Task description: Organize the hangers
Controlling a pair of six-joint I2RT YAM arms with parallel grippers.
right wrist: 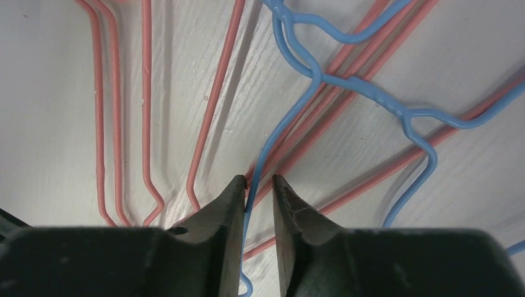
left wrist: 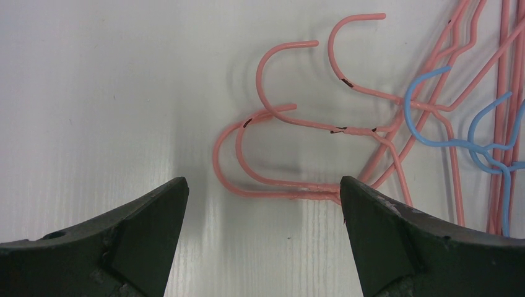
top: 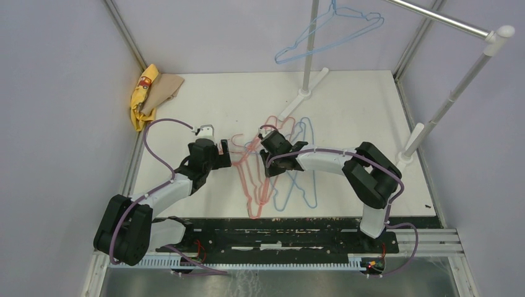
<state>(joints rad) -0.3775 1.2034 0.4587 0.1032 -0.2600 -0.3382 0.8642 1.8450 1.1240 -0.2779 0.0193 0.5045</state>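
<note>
Several pink-red hangers [top: 254,185] and light blue hangers [top: 303,179] lie tangled flat on the white table [top: 347,111]. One more light blue hanger [top: 328,31] hangs at the back by the left pole. My left gripper [top: 226,150] is open wide and empty, just short of the pink hooks [left wrist: 247,161]; it also shows in the left wrist view [left wrist: 264,192]. My right gripper [top: 271,162] is low over the pile. In the right wrist view its jaws [right wrist: 260,180] stand a narrow gap apart around a blue hanger wire [right wrist: 291,114], which touches the left finger only.
A yellow and tan cloth [top: 145,93] lies at the back left corner. Two white-and-silver rack poles [top: 308,62] [top: 446,99] stand at the back and right, with a bar [top: 446,21] overhead. Grey walls enclose the table.
</note>
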